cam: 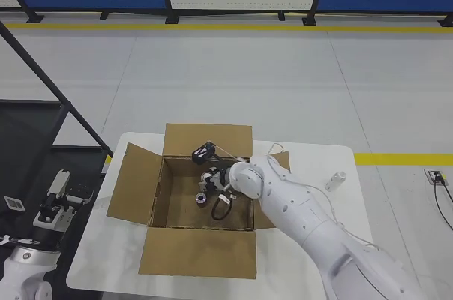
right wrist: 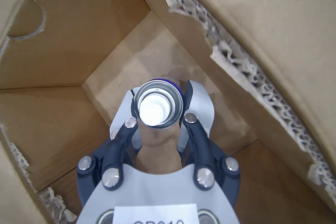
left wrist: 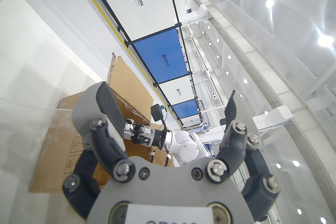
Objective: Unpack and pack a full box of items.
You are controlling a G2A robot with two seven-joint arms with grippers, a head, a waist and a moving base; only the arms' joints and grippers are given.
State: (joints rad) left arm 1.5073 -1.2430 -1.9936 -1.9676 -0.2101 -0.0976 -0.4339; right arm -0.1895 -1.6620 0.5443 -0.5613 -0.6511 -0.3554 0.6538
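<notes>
Resting the left gripper wide open and empty, off left of the box. Inside the box, pinching the upright can between the right gripper's closed-in fingers. Probably best: moving it vertically, avoiding tilt, steering clear of the torn wall edges.

Bright overhead light, glare from ceiling lights, soft shadows inside box, curved wide-angle edges
</notes>
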